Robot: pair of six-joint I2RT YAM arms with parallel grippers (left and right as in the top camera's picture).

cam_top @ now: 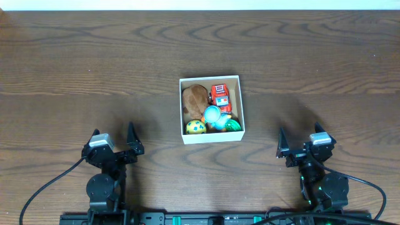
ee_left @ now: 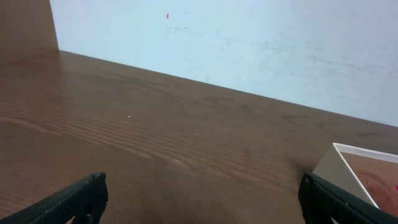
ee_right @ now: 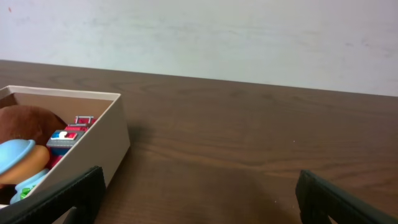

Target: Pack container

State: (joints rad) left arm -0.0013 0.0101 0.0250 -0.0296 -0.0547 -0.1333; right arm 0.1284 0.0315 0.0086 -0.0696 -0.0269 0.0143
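The container (cam_top: 210, 140), a small white-walled square box, sits at the table's middle. Inside lie a brown plush toy (cam_top: 195, 97), a red toy vehicle (cam_top: 220, 95), a light-blue and orange toy (cam_top: 214, 115), a yellow-green ball (cam_top: 195, 127) and a green toy (cam_top: 233, 125). My left gripper (cam_top: 114, 139) is open and empty near the front left, well away from the box. My right gripper (cam_top: 300, 139) is open and empty at the front right. The box's corner shows in the left wrist view (ee_left: 339, 168); its wall and toys show in the right wrist view (ee_right: 115, 146).
The dark wooden table (cam_top: 94, 62) spreads around the box. A pale wall (ee_right: 217, 37) stands behind the far edge. Black cables (cam_top: 44, 187) run along the front edge near both arm bases.
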